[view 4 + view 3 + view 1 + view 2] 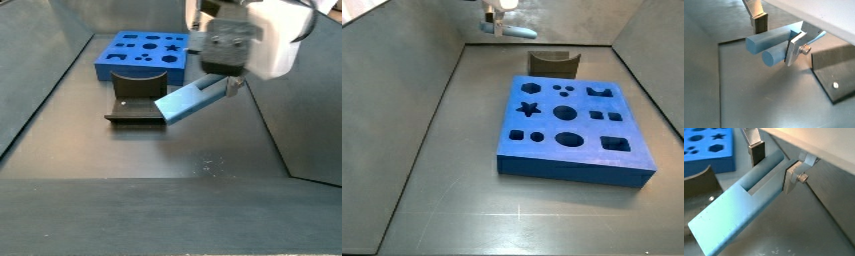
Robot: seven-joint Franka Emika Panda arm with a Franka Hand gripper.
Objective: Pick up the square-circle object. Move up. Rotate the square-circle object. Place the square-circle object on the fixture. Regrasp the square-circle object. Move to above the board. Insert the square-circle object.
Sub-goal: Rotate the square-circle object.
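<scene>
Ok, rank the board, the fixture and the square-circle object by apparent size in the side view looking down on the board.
1. The board, by far.
2. The fixture.
3. The square-circle object, held in the tool; both lie farther back, so it's a close call.

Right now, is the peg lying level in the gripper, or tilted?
Tilted: the square-circle object slants down from the gripper, airborne above the floor.

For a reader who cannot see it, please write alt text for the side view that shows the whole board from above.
The gripper holds the light blue peg in the air at the far end of the floor, behind the dark fixture. The large blue board with its shaped holes lies in the middle, nearer the camera.
</scene>
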